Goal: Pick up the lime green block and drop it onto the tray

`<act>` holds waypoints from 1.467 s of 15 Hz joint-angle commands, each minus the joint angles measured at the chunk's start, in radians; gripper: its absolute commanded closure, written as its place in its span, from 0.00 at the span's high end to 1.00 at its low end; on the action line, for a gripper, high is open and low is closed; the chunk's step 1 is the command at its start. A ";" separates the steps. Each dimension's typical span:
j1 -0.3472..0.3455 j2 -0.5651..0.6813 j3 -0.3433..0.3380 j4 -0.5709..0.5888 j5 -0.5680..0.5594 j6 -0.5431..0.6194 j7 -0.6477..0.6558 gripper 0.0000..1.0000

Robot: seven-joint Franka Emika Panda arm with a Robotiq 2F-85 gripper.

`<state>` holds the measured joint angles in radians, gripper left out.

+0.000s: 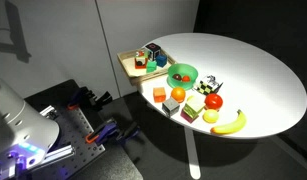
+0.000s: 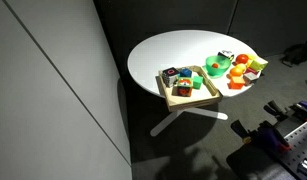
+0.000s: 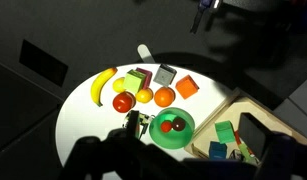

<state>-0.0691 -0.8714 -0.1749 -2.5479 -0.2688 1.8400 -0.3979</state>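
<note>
The lime green block (image 3: 133,80) is a small cube on the white round table (image 3: 88,125), among fruit and other blocks. It also shows in an exterior view (image 1: 195,103). The wooden tray (image 3: 236,108) lies at the table's edge beside the green bowl and holds several small blocks; it shows in both exterior views (image 1: 128,64) (image 2: 179,100). My gripper (image 3: 173,168) is only a dark shape along the bottom of the wrist view, high above the table and far from the block. Its jaws are wide open.
A green bowl (image 3: 173,127) holds two small fruits. Around the block lie a banana (image 3: 102,86), a red tomato (image 3: 123,102), a lemon (image 3: 145,96), an orange (image 3: 164,97), an orange cube (image 3: 187,87) and a grey cube (image 3: 165,73). The arm's base (image 1: 13,120) stands off the table.
</note>
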 commanded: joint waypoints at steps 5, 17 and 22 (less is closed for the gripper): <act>0.013 -0.001 -0.008 0.003 -0.007 -0.005 0.008 1.00; 0.025 0.171 -0.015 0.068 0.073 0.116 0.067 1.00; 0.026 0.288 -0.023 0.126 0.153 0.188 0.062 1.00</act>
<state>-0.0632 -0.6698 -0.1781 -2.4896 -0.1602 2.0030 -0.3501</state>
